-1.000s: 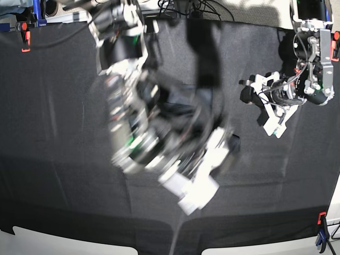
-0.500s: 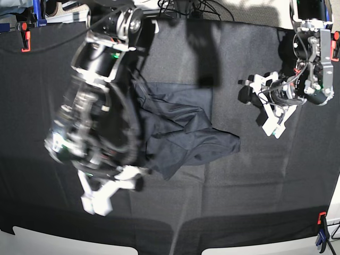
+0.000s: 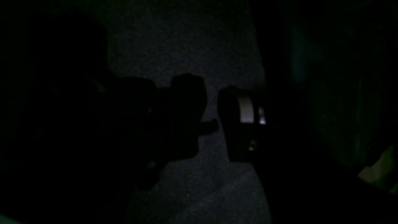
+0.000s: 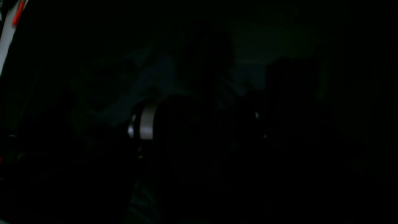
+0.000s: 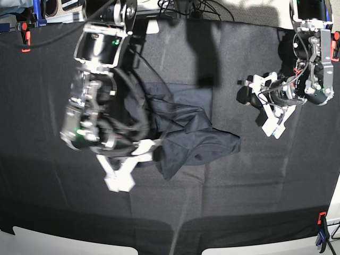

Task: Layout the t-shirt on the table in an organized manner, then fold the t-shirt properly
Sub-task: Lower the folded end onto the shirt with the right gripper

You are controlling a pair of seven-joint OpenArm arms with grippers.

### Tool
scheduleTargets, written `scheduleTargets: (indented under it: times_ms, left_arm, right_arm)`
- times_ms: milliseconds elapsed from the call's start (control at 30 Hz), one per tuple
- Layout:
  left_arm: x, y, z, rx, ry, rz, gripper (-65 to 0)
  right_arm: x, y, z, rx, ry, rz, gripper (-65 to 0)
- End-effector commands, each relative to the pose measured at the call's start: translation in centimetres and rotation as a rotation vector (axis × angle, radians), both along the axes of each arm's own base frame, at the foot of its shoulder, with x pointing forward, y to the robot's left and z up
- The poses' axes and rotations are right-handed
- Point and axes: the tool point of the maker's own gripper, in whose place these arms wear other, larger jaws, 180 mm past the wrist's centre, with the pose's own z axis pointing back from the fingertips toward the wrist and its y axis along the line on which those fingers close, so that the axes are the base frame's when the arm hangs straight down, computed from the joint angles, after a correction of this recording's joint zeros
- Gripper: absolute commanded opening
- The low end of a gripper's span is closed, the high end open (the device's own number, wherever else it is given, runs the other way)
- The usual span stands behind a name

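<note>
Blur remains on the right arm (image 5: pixel 95 101) in the base view: half a second ago it was smeared by motion, and it is still moving now, with its white gripper (image 5: pixel 130 162) shifted toward the middle of the table (image 5: pixel 53 202) and slightly away from the table's near edge. A second ago this arm was spread across the t-shirt (image 5: pixel 186 127) and covered most of it; the cloth is now uncovered on the side away from the arm. The right gripper's jaws are spread apart, one fingertip hanging above the crumpled lower edge of the t-shirt, and nothing is seen clamped between them. The t-shirt lies bunched just beside that gripper, reaching away from it toward the left gripper (image 5: pixel 268 111), with one corner pulled out to a point. Part of the cloth next to the right arm is hidden behind the arm's cables and links.

The left gripper is found where it was in both earlier pictures, well apart from the t-shirt, jaws parted and empty above bare tablecloth; in its wrist view a gap of cloth is seen between the two dark fingers (image 3: pixel 186 115).

An orange clamp (image 5: pixel 24 36) is fixed at the far corner behind the right arm, another clamp (image 5: pixel 321 223) at the near corner below the left gripper.
</note>
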Motion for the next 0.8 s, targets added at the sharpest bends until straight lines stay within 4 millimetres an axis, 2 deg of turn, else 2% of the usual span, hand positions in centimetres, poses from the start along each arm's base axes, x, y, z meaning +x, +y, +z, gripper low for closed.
scheduleTargets:
  times_ms: [0,100,200,267,467,600,767]
  left_arm:
    - [1.1,0.1,1.3,-0.009,-0.050,0.007,-38.1]
    - [1.1,0.1,1.3,-0.010,-0.051,0.008,-38.1]
    - [1.2,0.1,1.3,-0.011,-0.053,0.008,-38.1]
    - [1.1,0.1,1.3,-0.011,-0.052,0.008,-38.1]
    - [1.2,0.1,1.3,-0.011,-0.053,0.008,-38.1]
    - [1.2,0.1,1.3,-0.011,-0.053,0.008,-38.1]
    - [1.2,0.1,1.3,-0.010,-0.053,0.008,-38.1]
  right_arm:
    - [1.0,0.7,2.0,0.002,-0.071,0.036,-32.7]
    - [0.4,2.1,1.7,-0.016,-0.055,0.086,-40.7]
    - [0.3,3.1,1.7,-0.023,-0.054,0.107,-57.1]
    - [0.3,3.1,1.5,-0.046,-0.052,0.099,-65.0]
    - [0.4,3.7,1.9,-0.039,-0.071,0.111,-65.0]
    - [-0.8,6.2,2.8,0.017,-0.102,0.242,-65.0]
    - [-2.1,8.4,2.4,-0.002,-0.101,0.327,-65.0]
